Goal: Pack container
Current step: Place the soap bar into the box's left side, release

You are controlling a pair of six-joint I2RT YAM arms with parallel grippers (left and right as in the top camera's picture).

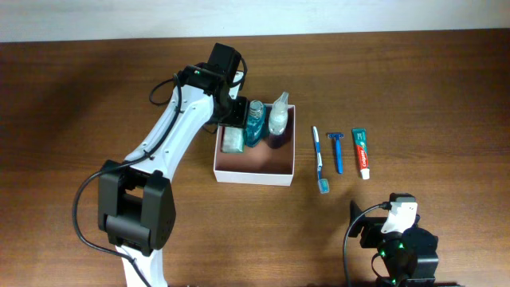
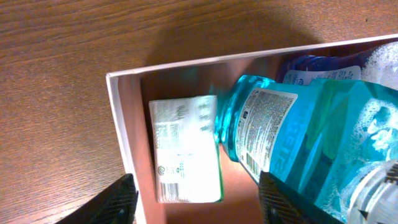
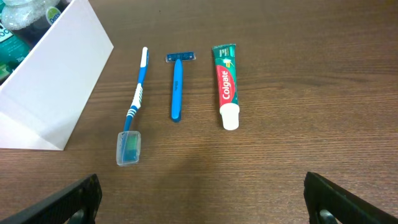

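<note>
Three toiletries lie inside the container [image 1: 253, 176], which sits near the middle of the counter [image 1: 80, 96], white on its outer walls and reddish-brown within. Against its left wall lies a green-white packet [image 2: 186, 149]. Just beside that is a blue mouthwash bottle [image 2: 298, 137], and next to it a clear bottle [image 1: 278, 115] — both bottles at the far side of the box. The nearer part of the floor is bare.

The left fingers [image 2: 121, 200] hang over the container's far-left corner, spread wide and gripping nothing, with the packet and the blue bottle's base showing between them.

To the right of the container and apart from it, three things lie in a row on the wood: a blue toothbrush [image 3: 135, 106] nearest the box, a blue razor [image 3: 177, 87], then a toothpaste tube [image 3: 226, 84] — none touching. The right fingers [image 3: 68, 202] sit near the counter's front edge, well apart from that row, held wide with nothing between them.
</note>
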